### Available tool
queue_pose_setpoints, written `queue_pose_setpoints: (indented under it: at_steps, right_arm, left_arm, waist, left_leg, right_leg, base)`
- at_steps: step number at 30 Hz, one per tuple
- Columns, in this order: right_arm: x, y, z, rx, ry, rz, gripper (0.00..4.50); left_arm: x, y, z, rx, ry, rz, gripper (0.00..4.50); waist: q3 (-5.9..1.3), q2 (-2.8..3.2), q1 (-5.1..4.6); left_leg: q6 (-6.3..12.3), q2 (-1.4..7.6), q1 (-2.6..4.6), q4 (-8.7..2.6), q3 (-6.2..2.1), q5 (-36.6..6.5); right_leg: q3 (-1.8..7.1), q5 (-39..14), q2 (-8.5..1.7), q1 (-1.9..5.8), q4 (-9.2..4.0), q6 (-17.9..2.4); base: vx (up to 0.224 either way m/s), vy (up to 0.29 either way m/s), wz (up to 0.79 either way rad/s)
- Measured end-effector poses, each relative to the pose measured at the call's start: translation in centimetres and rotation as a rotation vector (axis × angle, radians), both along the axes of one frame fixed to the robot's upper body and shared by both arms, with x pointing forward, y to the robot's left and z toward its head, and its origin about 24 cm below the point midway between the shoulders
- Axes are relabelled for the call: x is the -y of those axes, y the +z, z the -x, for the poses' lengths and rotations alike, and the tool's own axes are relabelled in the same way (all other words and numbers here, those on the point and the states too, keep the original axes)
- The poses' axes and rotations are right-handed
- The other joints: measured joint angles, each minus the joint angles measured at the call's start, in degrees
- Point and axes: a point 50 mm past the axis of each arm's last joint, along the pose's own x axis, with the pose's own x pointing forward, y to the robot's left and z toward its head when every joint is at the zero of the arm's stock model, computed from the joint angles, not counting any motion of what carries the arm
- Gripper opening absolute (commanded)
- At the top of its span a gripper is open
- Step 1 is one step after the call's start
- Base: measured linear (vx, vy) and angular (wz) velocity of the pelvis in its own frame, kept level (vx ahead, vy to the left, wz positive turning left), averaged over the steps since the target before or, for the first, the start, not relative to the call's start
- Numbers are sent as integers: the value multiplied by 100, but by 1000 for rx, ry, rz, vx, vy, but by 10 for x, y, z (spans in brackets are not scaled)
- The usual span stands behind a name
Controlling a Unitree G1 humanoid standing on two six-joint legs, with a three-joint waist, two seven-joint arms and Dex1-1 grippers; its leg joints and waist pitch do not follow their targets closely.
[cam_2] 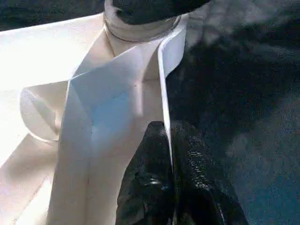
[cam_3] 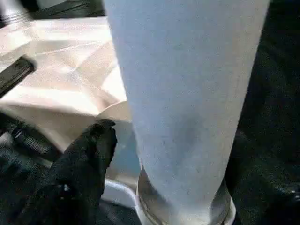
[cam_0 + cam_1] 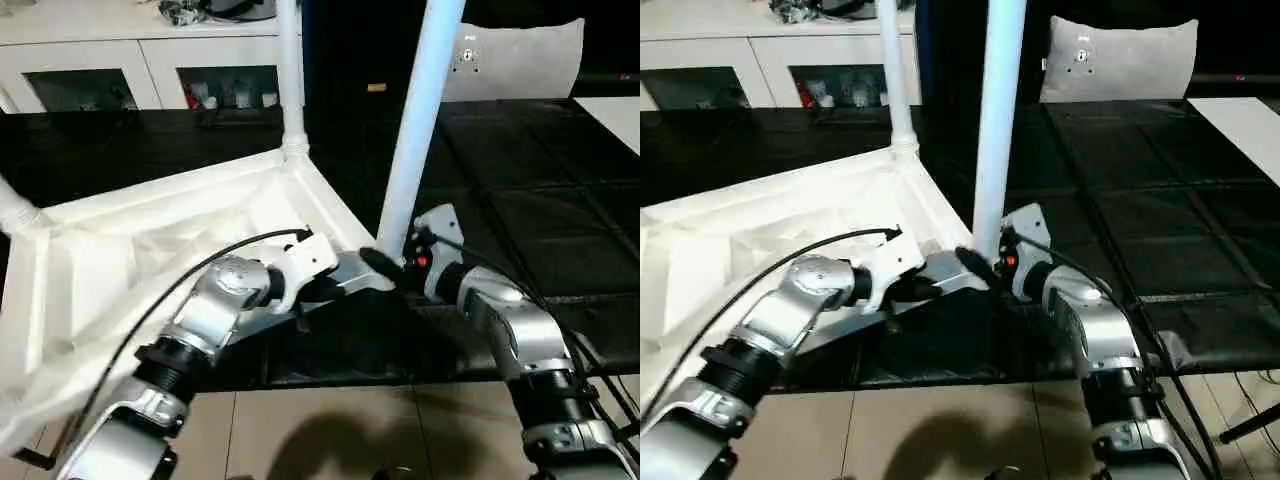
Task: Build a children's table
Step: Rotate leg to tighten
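The table top (image 3: 150,250) lies upside down on the black-covered work table (image 3: 520,210), its ribbed underside facing up, on the left part of the scene. At its far left corner a leg (image 3: 14,208) shows only as a short stub at the picture edge. At the far corner a second leg (image 3: 290,75) stands upright in its socket. The left gripper (image 1: 171,183) reaches to the near right corner of the top; its two black fingers are closed on the thin side wall of the top, one on each side of it. Just to the right, a third leg (image 3: 418,125) stands upright in that corner socket, leaning a little. The right gripper (image 3: 385,265) is at the base of this leg, one black finger (image 2: 82,164) beside the leg; I cannot tell if it grips the leg. Behind stands a white cabinet (image 3: 130,60).
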Motion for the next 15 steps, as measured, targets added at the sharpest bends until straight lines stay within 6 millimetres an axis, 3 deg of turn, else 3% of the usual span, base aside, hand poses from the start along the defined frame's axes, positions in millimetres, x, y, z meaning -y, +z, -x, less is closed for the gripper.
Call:
queue_pose_setpoints:
  at_steps: [6,15]
  right_arm:
    - [21,3,9,-10,167,50,444]
    - [44,18,21,-23,412,108,444]
  left_arm:
    - [-10,0,2,10,-99,-17,0]
    - [-30,3,12,-32,-317,-60,0]
  waist:
    - [2,-3,58]
    - [2,-4,184]
  left_leg:
    - [1,-1,-3,3,1,0]
    - [1,1,-4,4,5,0]
  right_leg:
    - [1,0,-3,1,-1,0]
    - [1,7,-5,1,2,-13]
  base:
    - [0,0,0]
    - [0,0,0]
